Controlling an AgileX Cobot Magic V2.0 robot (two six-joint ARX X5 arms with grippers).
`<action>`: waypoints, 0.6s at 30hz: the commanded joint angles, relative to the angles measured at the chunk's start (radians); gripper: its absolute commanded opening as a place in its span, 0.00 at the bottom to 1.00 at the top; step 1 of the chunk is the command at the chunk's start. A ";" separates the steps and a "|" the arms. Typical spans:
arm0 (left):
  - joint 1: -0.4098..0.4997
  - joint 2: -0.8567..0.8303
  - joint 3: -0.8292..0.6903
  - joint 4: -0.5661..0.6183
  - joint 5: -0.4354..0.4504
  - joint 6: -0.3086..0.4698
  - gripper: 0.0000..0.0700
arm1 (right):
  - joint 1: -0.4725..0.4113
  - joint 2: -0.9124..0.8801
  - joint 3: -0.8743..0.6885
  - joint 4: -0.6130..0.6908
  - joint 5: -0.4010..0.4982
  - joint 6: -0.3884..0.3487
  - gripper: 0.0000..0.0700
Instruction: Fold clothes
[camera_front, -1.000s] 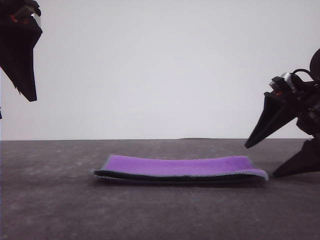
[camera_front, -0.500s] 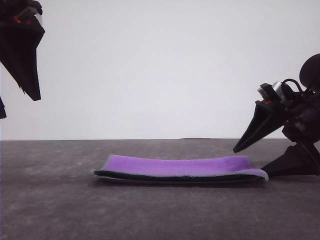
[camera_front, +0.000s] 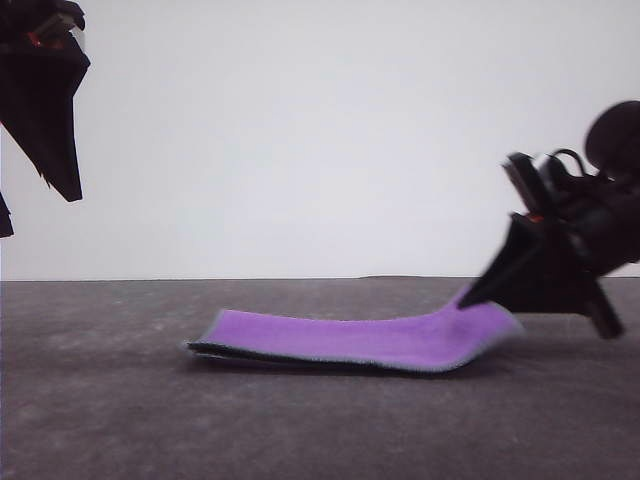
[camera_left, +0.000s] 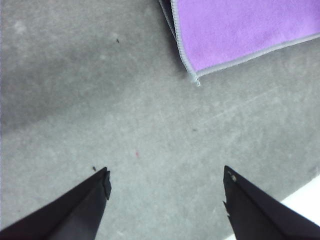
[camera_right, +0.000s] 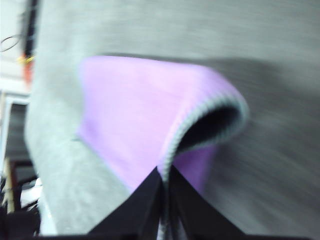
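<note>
The clothes are one folded cloth (camera_front: 350, 338), purple face up with a dark underside and a light grey stitched edge, lying on the grey table. Its right end curls up off the table. My right gripper (camera_front: 470, 298) is shut on that raised end; in the right wrist view the fingers (camera_right: 164, 187) pinch the cloth (camera_right: 135, 120) at its grey edge, and the picture is blurred. My left gripper (camera_front: 55, 185) hangs high at the far left, open, well away from the cloth. In the left wrist view its fingertips (camera_left: 102, 182) stand wide apart over bare table, with a cloth corner (camera_left: 240, 30) beyond.
The grey table (camera_front: 300, 420) stretches across the front view, with its far edge against a white wall. A white strip (camera_left: 305, 192) beside the table edge shows in the left wrist view. Dark equipment (camera_right: 20, 200) sits past the table edge in the right wrist view.
My right gripper has moved in to the cloth's right end, shut on it and lifted it off the table. The left gripper has barely moved.
</note>
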 joint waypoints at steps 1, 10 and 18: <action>-0.005 0.005 0.008 0.005 -0.002 -0.004 0.62 | 0.034 0.018 0.010 0.049 -0.006 0.061 0.00; -0.005 0.005 0.008 0.004 -0.002 -0.003 0.62 | 0.209 0.020 0.084 0.152 0.084 0.161 0.00; -0.005 0.005 0.008 0.004 -0.002 -0.003 0.62 | 0.297 0.084 0.171 0.149 0.114 0.194 0.00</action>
